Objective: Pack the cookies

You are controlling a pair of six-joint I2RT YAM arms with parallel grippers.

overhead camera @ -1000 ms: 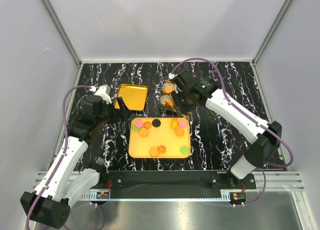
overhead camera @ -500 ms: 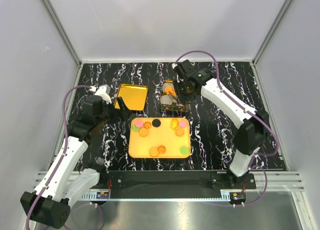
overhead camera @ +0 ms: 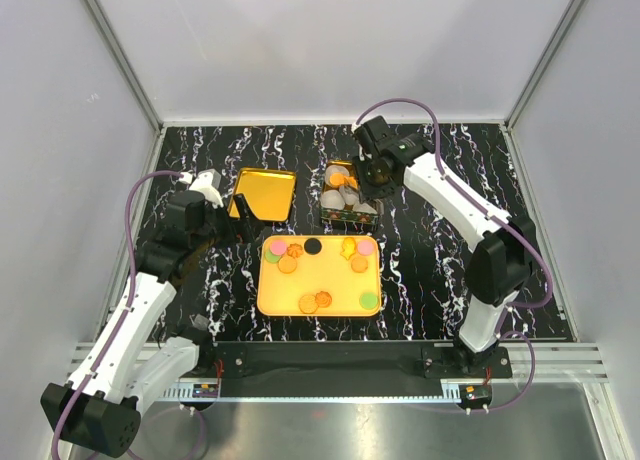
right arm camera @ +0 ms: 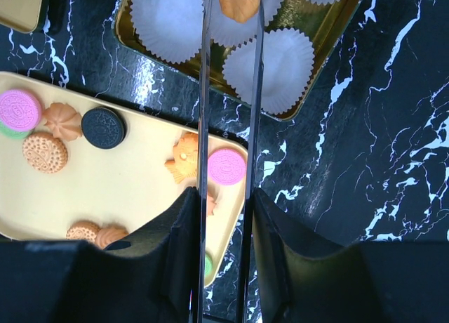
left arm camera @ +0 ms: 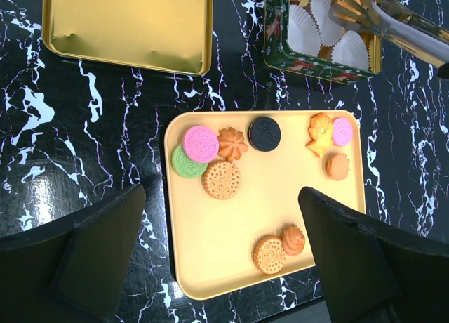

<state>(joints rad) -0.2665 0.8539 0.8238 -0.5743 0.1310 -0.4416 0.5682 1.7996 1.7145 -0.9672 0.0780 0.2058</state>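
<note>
The right tool (right arm camera: 223, 207) squeezes a pair of metal tongs (right arm camera: 205, 91), whose tips pinch one orange cookie (right arm camera: 237, 0) above the white paper cups (right arm camera: 270, 62) in the open tin (right arm camera: 324, 29), probably so it can be dropped into a cup. Most of the other cookies (left arm camera: 222, 179) lie on the yellow tray (left arm camera: 231, 267) on the desk (left arm camera: 91, 126). The left tool (left arm camera: 221, 218) hangs above them, spread wide and empty, seemingly kept out of the way.

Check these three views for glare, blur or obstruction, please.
Top external: sharp, but the yellow tray looks oversaturated. Left wrist: crisp, faint sheen on the gold lid; its own dark fingers cover the lower corners. Right wrist: the tongs split the frame, and the right gripper blacks out the bottom.
</note>
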